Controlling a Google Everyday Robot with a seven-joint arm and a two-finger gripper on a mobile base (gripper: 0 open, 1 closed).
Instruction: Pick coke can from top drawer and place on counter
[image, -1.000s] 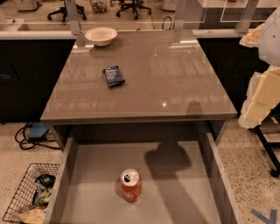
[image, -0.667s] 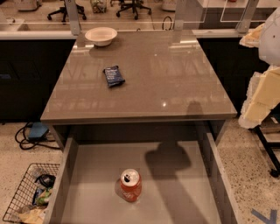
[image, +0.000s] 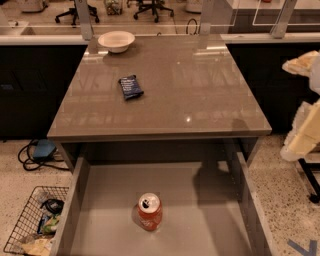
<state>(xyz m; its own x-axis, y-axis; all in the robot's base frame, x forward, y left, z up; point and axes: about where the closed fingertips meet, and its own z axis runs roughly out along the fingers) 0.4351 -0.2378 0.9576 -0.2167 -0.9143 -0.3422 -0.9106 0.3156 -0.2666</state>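
Note:
The coke can (image: 150, 211) stands upright on the floor of the open top drawer (image: 200, 225), near its middle, silver top and pull tab facing up. The drawer is pulled out below the front edge of the glossy grey-brown counter (image: 200, 90). My gripper (image: 301, 134) shows as cream-white parts at the right edge of the view. It is beside the counter's right front corner, well to the right of the can and above it, touching neither can nor drawer.
A dark blue snack packet (image: 131, 86) lies on the counter's left half. A white bowl (image: 116, 41) sits at its back left corner. A wire basket of trash (image: 35, 225) stands on the floor left of the drawer, with cables (image: 40, 152) behind it.

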